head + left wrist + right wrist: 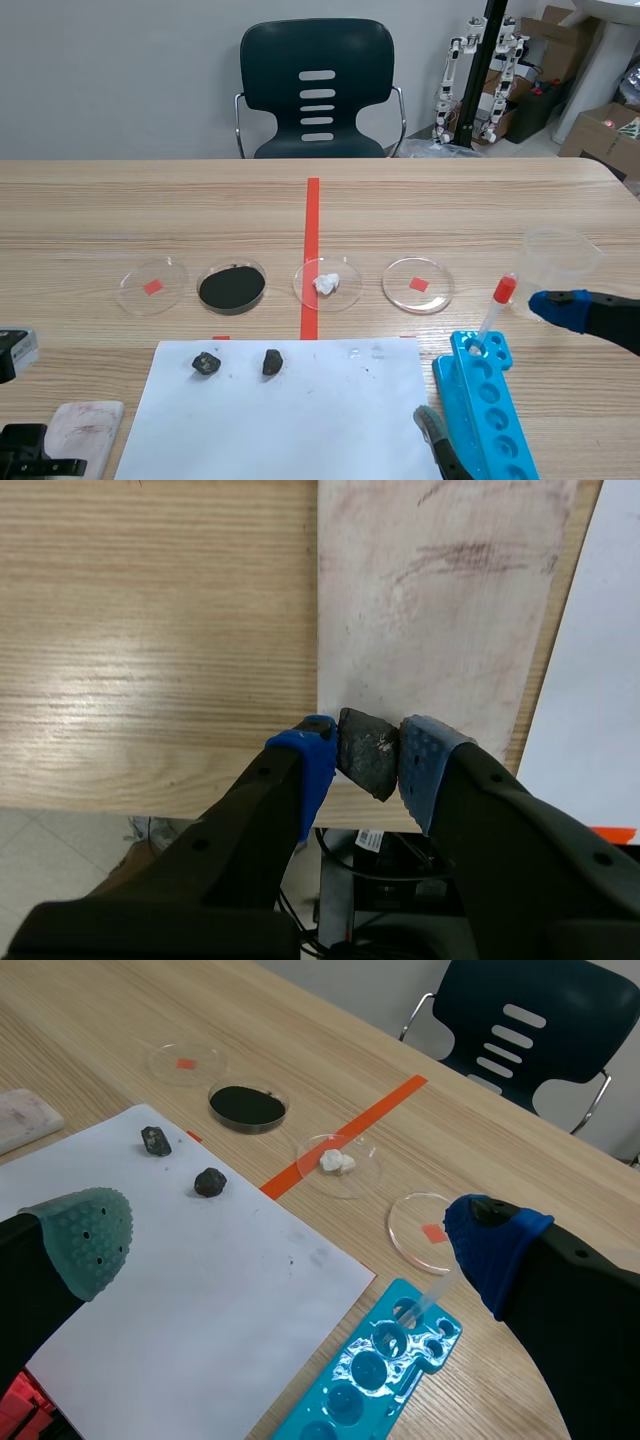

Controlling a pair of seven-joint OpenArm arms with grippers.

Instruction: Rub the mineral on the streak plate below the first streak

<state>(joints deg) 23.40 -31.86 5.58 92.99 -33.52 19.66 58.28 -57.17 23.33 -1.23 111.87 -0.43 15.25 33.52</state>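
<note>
A wooden table (100, 200) fills the scene view, with a dark chair (318, 90) behind its far edge. A white sheet of paper (300, 420) lies on the near part of the table.

The right gripper (290, 1240) hangs above the paper's right edge with its fingers spread very wide. One pad is over the paper and the other is out past a blue tray (490, 410). It holds nothing and touches nothing.

The left gripper (367, 742) is low at the table's near left corner. Its two blue pads are closed tightly on a dark stone, one on each side.

The streak plate (440, 600), a pale slab, lies just left of the paper with bare wood showing between them. A faint brownish streak (470, 558) crosses its far end.

Beyond the paper is a row of clear dishes (417, 285). One holds black powder and one holds white lumps. A clear cup (560, 258) stands to their right. A dropper (495, 312) with a red cap leans in the far end of the tray.

Two dark rocks (206, 363) lie on the far left part of the paper, near each other.

The mineral (365, 765), dark grey and angular, sits between the left pads. It is at the plate's near edge, on the gripper's side of the streak and well apart from it. Whether it presses on the plate cannot be told.
</note>
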